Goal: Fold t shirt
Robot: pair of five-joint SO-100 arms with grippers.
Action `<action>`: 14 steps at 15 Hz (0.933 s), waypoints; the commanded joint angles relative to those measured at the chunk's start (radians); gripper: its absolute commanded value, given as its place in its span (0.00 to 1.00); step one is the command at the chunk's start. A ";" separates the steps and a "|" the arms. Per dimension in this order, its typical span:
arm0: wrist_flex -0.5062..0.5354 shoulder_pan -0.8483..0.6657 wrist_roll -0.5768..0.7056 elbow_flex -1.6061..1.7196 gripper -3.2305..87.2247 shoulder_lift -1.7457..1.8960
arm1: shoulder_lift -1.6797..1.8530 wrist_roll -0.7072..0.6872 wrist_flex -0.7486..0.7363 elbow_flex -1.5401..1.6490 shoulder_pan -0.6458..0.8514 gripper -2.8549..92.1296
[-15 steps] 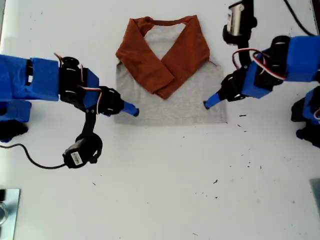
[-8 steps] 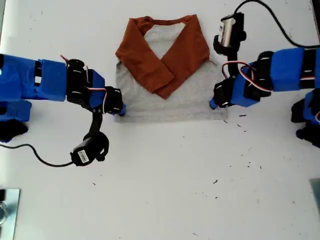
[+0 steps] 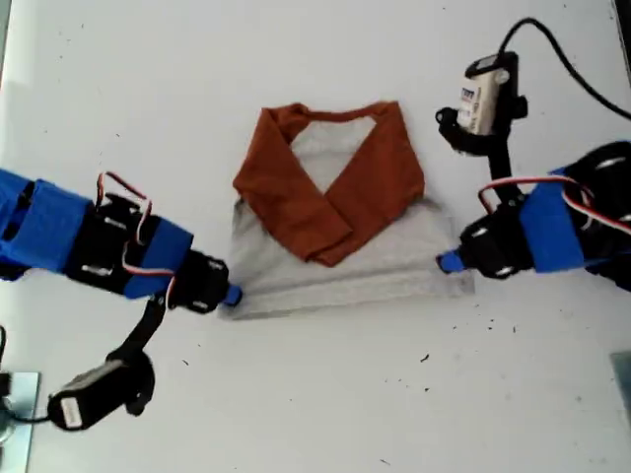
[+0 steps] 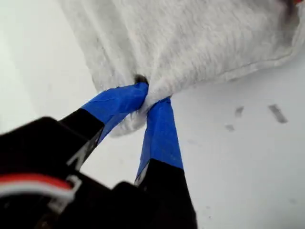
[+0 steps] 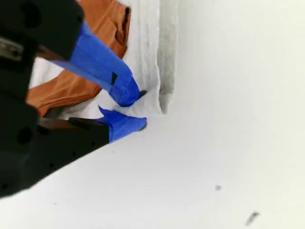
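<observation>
Dragged the t shirt (image 3: 394, 246) toward the bottom of the exterior view over the last second, neckline and hem both sitting lower than before, and a little toward that view's right. Brought both arms down with it, each wrist camera swung along too.

Pinching the hem corner on the exterior view's left with my first hand (image 3: 232, 295). Seen up close in the first wrist view as two blue-taped fingers (image 4: 119, 102) closed hard together on a bunched fold of grey cloth, my first hand (image 4: 150, 93) with the stitched hem running away from the pinch.

Pinching the opposite hem corner, on the exterior view's right, with my second hand (image 3: 449, 262). Shown in the second wrist view as nearly closed, my second hand (image 5: 140, 109) with a thin layer of grey hem between the blue tips, rust-orange sleeve just behind.

Lying on the white table (image 3: 325, 414), near its middle, with the hem end lifted off it, print side not visible. Grey body uppermost, both rust-orange sleeves (image 3: 296, 202) folded inward and crossed over the chest in a V below the neckline. Rucked into a shallow ridge across the lower band, just above the hem, between the two hands. Scattered with a few dark specks (image 3: 426, 357) on the bare table below the hem.
</observation>
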 commanded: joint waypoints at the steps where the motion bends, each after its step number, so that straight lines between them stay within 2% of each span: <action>1: -0.021 0.124 -0.048 -0.072 0.03 0.025 | 0.035 0.021 -0.051 -0.044 -0.060 0.06; 3: -0.006 0.051 -0.003 -0.063 0.03 0.135 | 0.035 -0.091 -0.120 -0.072 0.077 0.06; 4: 0.020 -0.054 0.055 -0.038 0.03 0.219 | 0.037 -0.158 -0.130 -0.103 0.178 0.06; 5: 0.017 -0.204 0.150 0.028 0.03 0.318 | 0.040 -0.207 -0.161 -0.109 0.295 0.06; 7: -0.080 -0.629 0.342 0.210 0.03 0.446 | 0.061 -0.279 -0.272 -0.029 0.572 0.06; 8: -0.121 -0.830 0.374 0.262 0.11 0.434 | 0.156 -0.256 -0.382 0.101 0.753 0.15; 9: -0.146 -0.942 0.387 0.290 0.32 0.408 | 0.250 -0.219 -0.483 0.242 0.888 0.34; 10: -0.141 -0.994 0.356 0.324 0.42 0.388 | 0.370 -0.155 -0.385 0.331 0.982 0.34; 11: -0.137 -1.006 0.295 0.383 0.44 0.403 | 0.565 -0.106 -0.273 0.448 1.031 0.34; 14: -0.190 -0.888 0.198 0.604 0.30 0.742 | 1.058 -0.087 -0.006 0.678 0.969 0.34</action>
